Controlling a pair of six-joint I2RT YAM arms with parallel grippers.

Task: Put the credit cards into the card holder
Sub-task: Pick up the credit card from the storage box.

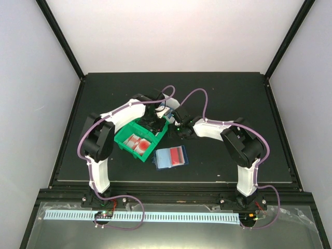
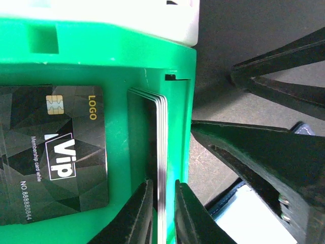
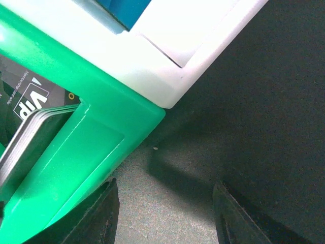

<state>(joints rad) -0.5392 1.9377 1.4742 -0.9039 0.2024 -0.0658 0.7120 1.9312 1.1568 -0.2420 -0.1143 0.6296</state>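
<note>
A stack of black credit cards (image 2: pixel 161 147) stands on edge against the right wall of the green bin (image 2: pixel 122 61). My left gripper (image 2: pixel 161 211) straddles the stack, jaws narrow. Its left finger is tight against the stack, and a thin strip of green shows at the right finger (image 2: pixel 195 218). One black VIP card (image 2: pixel 56 152) lies flat beside the stack. Red-and-white cards (image 1: pixel 139 143) lie in the bin's near end. The card holder (image 1: pixel 165 158) lies open on the mat with a red card (image 1: pixel 178 155) on it. My right gripper (image 3: pixel 165 213) hangs open over bare mat beside the bin's corner.
A white bin (image 3: pixel 167 40) holding blue cards (image 3: pixel 124 10) abuts the green bin's far side. My right gripper's dark fingers (image 2: pixel 254 157) sit close outside the green bin's right wall. A corner of the card holder (image 2: pixel 249 201) shows beneath them. The black mat (image 1: pixel 233 98) ends at a raised frame.
</note>
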